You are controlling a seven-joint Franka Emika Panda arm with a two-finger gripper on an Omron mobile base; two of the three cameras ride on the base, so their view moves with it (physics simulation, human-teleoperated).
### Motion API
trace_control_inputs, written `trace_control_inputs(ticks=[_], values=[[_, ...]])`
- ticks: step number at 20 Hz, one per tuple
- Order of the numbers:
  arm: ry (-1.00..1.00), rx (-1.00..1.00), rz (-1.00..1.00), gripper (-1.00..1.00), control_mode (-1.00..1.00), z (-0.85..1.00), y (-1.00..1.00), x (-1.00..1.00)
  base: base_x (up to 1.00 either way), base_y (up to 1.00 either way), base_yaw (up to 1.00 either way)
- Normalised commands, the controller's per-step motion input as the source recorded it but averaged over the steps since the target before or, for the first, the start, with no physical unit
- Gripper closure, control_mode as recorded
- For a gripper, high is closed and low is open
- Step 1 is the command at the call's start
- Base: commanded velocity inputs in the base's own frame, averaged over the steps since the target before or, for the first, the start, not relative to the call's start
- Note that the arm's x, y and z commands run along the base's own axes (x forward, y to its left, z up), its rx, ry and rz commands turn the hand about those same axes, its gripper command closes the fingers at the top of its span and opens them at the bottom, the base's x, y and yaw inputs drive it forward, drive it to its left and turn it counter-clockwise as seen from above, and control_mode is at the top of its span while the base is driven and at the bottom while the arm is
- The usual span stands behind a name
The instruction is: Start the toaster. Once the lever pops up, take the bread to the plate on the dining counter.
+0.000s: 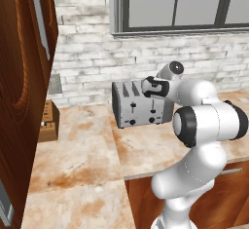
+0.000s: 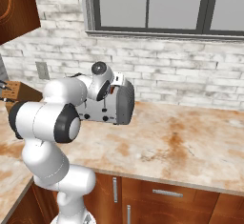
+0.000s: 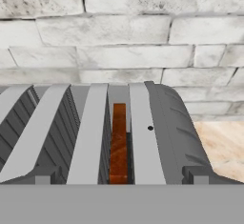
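Toaster [image 1: 141,104] sits on the kitchen counter [image 1: 160,145] close against the white brick wall [image 1: 87,57], below the window [image 1: 180,4], front with slider tracks and dark knobs facing the robot; bread [image 3: 119,142] stands edge-up inside the toaster, in the slot nearest the toaster's right end as the hand view looks down on it, brown edge seen down between the grey slot walls. Gripper [image 1: 148,87] hovers just above the toaster's top front edge, over the right-hand pair of slots, jaws spread wide and holding nothing, fingertips seen at the bottom left and right of the hand view. Step in hand reads as starting the toaster, so the lever on the toaster's front, on the same side as the bread slot, needs pressing down; whether that lever is up or down is too small to tell. To do it well: bring the hand forward off the toaster's top, drop it in front of the toaster face, set one finger on top of the lever knob and push straight down along the track, no sideways shove that slides the toaster toward the wall. Wooden knife block [image 1: 48,121] stands well left of the toaster, out of the way
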Motion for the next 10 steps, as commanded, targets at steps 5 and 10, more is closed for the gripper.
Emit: trace_control_inputs(ticks=[5,10], values=[[0.00,0.00,0.00,-1.00,-1.00,0.00,0.00,0.00,0.00,0.00,0.00],[0.00,0.00,0.00,-1.00,-1.00,0.00,0.00,0.00,0.00,0.00,0.00]])
